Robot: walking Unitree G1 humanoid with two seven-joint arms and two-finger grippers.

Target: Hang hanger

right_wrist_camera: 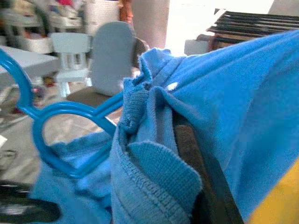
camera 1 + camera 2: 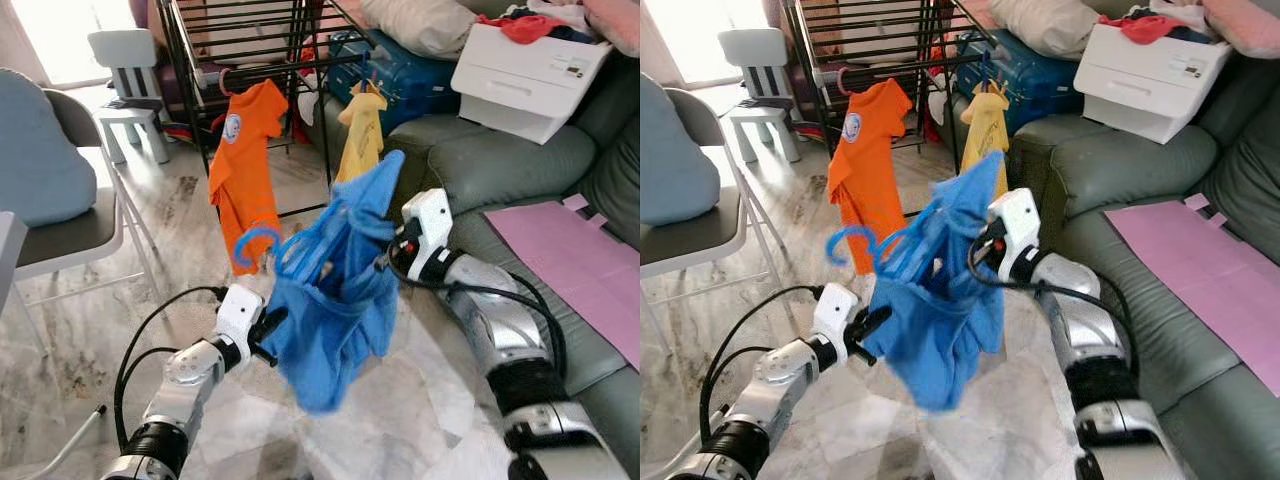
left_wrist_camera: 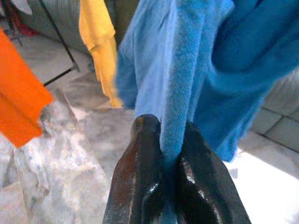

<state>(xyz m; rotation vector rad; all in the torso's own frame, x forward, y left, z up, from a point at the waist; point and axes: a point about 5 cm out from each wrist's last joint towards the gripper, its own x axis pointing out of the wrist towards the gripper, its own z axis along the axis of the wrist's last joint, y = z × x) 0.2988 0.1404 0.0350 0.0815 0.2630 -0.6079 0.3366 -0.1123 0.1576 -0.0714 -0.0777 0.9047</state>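
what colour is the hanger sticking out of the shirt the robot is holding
The hanger is blue, close to the blue shirt; the right wrist view shows it best.

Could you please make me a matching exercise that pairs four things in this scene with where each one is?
Things:
1. orange shirt
2. blue shirt
3. white storage box
4. pink sheet

Places:
A. flat on the sofa seat
B. hanging on the black rack
C. held between both grippers
D. on the sofa arm

Pairs: 1-B, 2-C, 3-D, 4-A. The left gripper pinches the fabric; the right gripper is buried in it.
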